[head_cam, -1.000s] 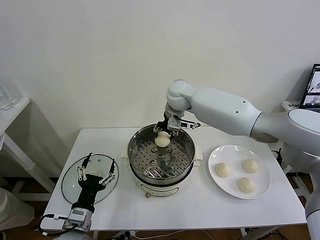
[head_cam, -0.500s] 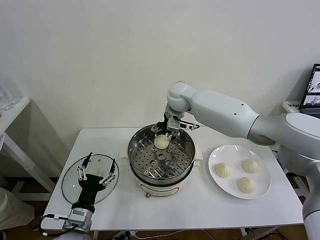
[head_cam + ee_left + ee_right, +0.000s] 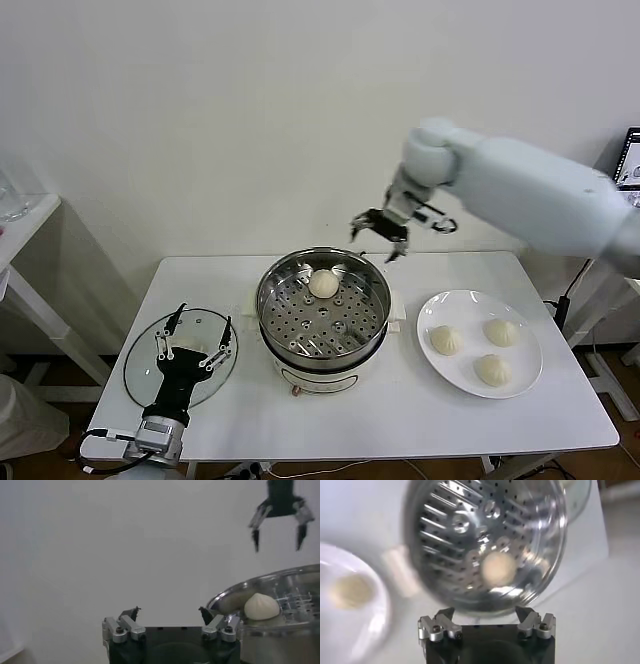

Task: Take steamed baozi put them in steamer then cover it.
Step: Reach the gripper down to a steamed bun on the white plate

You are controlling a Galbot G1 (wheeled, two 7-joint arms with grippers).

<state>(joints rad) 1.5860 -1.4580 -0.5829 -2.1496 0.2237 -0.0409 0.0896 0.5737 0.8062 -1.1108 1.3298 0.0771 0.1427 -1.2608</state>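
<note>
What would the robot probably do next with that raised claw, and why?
Probably swing the right claw, open and holding nothing above the steamer, over to the plate for another bun. One baozi sits in the steamer while three wait on the plate. The left claw waits over the glass lid.

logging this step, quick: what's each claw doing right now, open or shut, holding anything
Left claw: open, empty, over the round glass lid.
Right claw: open, empty, above the shiny round steel steamer.
</note>
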